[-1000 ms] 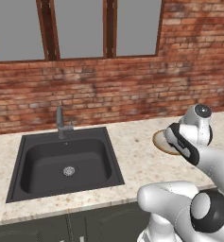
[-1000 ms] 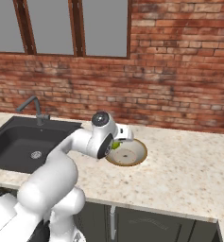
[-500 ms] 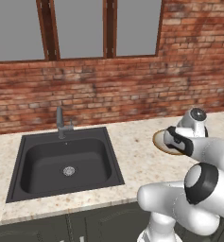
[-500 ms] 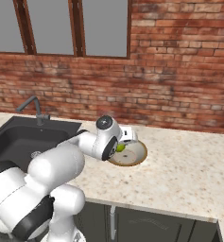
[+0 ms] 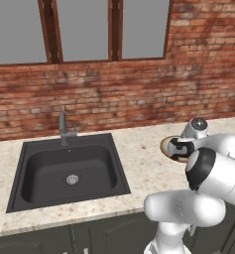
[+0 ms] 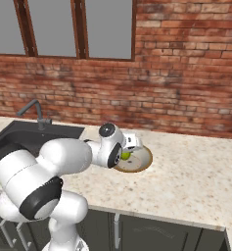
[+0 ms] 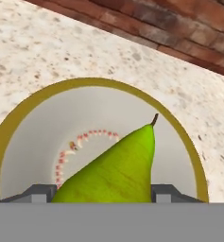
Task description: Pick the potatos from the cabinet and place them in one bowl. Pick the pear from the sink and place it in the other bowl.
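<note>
The yellowish-green pear [image 7: 118, 170] fills the lower middle of the hand view, held between the two dark fingertips [image 7: 40, 193] of my gripper [image 7: 101, 194], which is shut on it. Right under the pear lies the other bowl [image 7: 19, 120], cream-white inside with a tan-olive rim. From the right base camera the pear [image 6: 126, 156] shows as a green spot at the gripper [image 6: 127, 153], over the left part of that bowl [image 6: 143, 159]. In the left base view my hand covers most of the bowl [image 5: 165, 145]. The black sink [image 5: 64, 171] lies to the left, with its basin bare. The potatos, the cabinet and the one bowl are out of view.
A grey faucet [image 5: 63, 129] stands behind the sink. A red brick wall [image 6: 186, 73] with windows [image 5: 84, 30] runs close behind the speckled counter [image 6: 196, 176]. Dark base cabinets [image 6: 156, 230] sit below the counter edge.
My hand with the pear has shifted a little further over the cream-white bowl. The arm's elbow has swung forward and higher. The gripper stays shut on the pear.
</note>
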{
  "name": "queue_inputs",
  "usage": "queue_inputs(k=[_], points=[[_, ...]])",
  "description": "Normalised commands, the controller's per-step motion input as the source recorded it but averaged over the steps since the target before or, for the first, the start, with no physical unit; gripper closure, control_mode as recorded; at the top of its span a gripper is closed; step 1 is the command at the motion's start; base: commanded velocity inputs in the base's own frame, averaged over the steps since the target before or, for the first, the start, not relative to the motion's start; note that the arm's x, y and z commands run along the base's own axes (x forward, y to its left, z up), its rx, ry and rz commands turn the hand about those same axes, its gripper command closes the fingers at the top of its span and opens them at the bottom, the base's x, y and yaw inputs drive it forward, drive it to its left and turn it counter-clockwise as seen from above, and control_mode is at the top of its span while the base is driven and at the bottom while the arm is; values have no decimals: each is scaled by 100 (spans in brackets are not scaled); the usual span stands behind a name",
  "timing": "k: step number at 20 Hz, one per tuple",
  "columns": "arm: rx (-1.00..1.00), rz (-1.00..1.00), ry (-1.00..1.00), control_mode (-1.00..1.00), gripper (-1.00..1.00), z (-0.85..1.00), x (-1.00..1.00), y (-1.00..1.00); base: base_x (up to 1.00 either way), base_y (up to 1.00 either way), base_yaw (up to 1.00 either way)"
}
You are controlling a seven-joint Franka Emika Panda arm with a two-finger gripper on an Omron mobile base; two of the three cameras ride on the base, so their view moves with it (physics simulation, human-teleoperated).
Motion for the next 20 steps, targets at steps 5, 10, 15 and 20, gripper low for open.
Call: queue_inputs(k=[5, 10, 15, 20], points=[[0, 2, 2, -100, 100, -29, 17, -17, 0, 0, 0], [0, 0, 0, -100, -100, -1, 1, 0, 0, 0, 0], [0, -1, 2, -100, -100, 19, 1, 0, 0, 0, 0], [0, -4, 11, -100, -100, 51, 6, 1, 0, 0, 0]])
